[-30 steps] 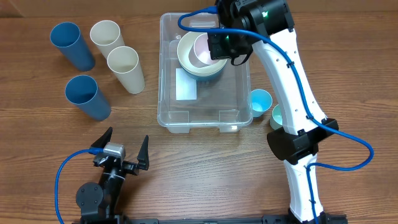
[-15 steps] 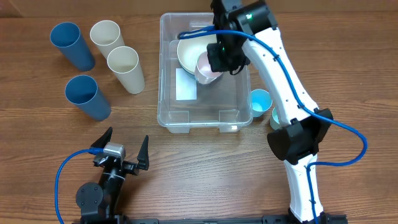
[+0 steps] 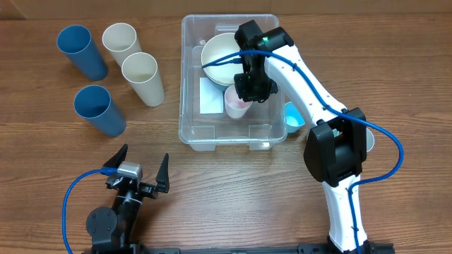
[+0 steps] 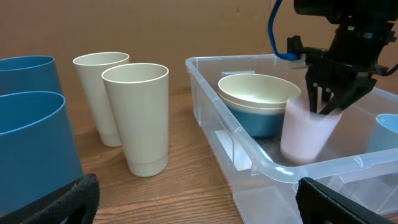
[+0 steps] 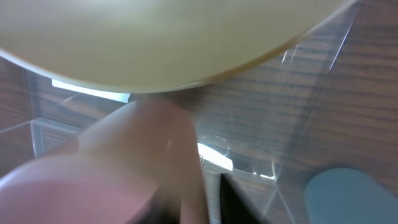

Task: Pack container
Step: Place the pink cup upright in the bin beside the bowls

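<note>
The clear container (image 3: 185, 77) stands at the table's middle back, with a white label (image 3: 210, 95) on its bottom. Stacked cream and blue bowls (image 3: 220, 51) sit in its far half. My right gripper (image 3: 251, 88) is inside the container, opening at the rim of a pink cup (image 3: 236, 106) just in front of the bowls. The left wrist view shows the container (image 4: 249, 149), the pink cup (image 4: 305, 127) upright and the right gripper (image 4: 329, 99) on its rim. The pink cup (image 5: 124, 168) fills the lower left of the right wrist view. My left gripper (image 3: 141, 175) is open and empty near the front edge.
Two blue cups (image 3: 81, 51) (image 3: 99, 109) and two cream cups (image 3: 121, 41) (image 3: 143, 77) stand left of the container. A light blue cup (image 3: 295, 113) stands right of it, with another (image 3: 314, 130) partly hidden by my right arm.
My right gripper has carried the pink cup from over the bowls toward the front and down into the middle of the container. The left arm has not moved.
</note>
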Motion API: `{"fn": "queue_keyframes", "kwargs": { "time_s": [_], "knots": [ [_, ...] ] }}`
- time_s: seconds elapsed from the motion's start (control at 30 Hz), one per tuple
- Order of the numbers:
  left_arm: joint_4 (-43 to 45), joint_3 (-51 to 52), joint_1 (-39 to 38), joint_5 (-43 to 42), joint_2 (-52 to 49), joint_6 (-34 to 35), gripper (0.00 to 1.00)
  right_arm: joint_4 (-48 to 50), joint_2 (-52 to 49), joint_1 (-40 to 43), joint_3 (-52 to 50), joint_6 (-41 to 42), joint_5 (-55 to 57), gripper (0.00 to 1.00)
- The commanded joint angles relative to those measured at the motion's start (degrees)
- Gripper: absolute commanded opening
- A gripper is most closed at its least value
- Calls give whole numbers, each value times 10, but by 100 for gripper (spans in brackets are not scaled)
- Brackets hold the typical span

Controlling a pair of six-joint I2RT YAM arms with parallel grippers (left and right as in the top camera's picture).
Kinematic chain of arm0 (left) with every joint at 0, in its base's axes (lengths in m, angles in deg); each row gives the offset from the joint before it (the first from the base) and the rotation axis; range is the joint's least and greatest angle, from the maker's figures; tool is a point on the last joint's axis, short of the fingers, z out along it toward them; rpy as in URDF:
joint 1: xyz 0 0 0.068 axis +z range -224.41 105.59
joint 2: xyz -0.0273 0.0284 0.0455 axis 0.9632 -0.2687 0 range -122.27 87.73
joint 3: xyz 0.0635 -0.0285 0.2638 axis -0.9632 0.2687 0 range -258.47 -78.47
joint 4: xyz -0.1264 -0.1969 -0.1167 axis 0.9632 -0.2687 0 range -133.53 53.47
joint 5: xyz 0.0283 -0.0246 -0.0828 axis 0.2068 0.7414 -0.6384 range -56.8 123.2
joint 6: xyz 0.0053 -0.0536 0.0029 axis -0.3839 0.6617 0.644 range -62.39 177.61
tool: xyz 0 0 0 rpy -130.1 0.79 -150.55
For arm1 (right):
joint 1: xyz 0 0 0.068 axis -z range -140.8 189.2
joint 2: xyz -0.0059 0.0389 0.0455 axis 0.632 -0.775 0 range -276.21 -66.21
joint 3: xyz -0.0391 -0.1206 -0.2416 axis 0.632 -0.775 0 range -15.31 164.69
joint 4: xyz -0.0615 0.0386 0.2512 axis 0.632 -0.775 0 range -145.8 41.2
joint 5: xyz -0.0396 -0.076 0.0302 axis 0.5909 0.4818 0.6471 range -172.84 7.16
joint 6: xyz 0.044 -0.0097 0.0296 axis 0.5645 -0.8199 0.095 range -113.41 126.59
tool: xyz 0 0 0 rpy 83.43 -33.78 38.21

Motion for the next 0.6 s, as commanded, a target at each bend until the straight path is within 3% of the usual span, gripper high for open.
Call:
{"fn": "queue_keyframes", "kwargs": {
  "time_s": [0.0, 0.2, 0.43, 0.57],
  "knots": [
    [-1, 2, 3, 2, 4, 8, 100, 3, 19, 0, -2, 4, 3, 36],
    [-1, 2, 3, 2, 4, 8, 100, 2, 21, 0, 9, 4, 3, 36],
    [-1, 2, 3, 2, 4, 8, 100, -164, 37, 19, 271, 10, 37, 42],
    [-1, 2, 3, 2, 4, 8, 100, -170, 65, 89, 280, 33, 10, 42]
  ]
}}
